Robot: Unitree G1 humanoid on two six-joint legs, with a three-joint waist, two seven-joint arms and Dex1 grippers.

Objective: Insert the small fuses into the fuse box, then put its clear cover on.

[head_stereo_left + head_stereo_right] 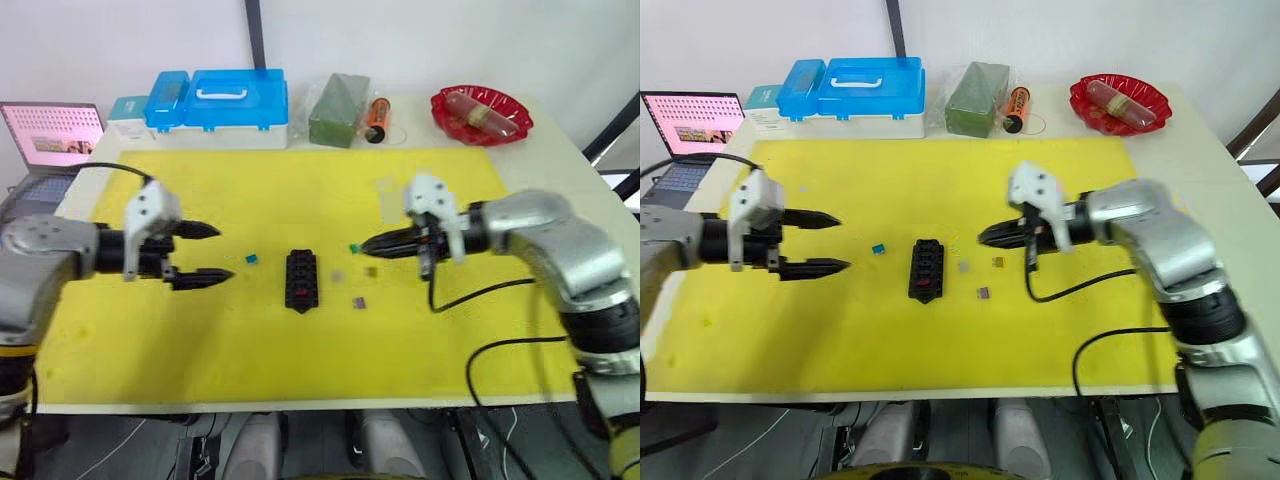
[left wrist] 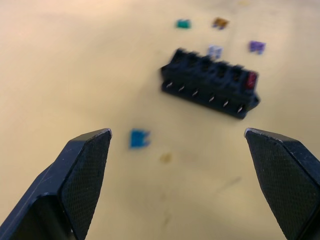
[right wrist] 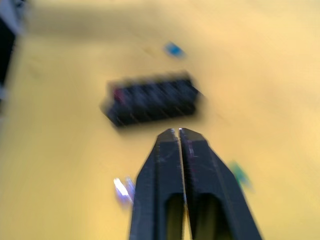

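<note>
Your fuse box (image 1: 301, 280) lies flat near the middle of the yellow mat (image 1: 300, 350), long axis running from the mat's near edge toward its far edge. A red fuse (image 2: 251, 80) sits seated in one end slot, the end toward the near edge; the other slots look empty.

Loose fuses on the mat: teal fuse (image 1: 252, 258) just off the box on the side of your left arm; green fuse (image 1: 354, 248), grey fuse (image 1: 338, 275), orange fuse (image 1: 371, 271) and purple fuse (image 1: 359, 302) scattered on the side of your right arm, all apart from the box.

Left gripper (image 1: 205, 252): fingers wide apart, nothing between them, above the mat toward its left edge, tips pointing at the teal fuse.

Right gripper (image 1: 366, 245): fingers pressed together; nothing is pinched. Its tips hover well above the mat.

Clear cover (image 1: 388, 199): faint outline on the mat, toward the far edge, behind the right gripper.

Blue lidded case (image 1: 238, 103) stands on the table (image 1: 560, 150) beyond the mat's far edge.
</note>
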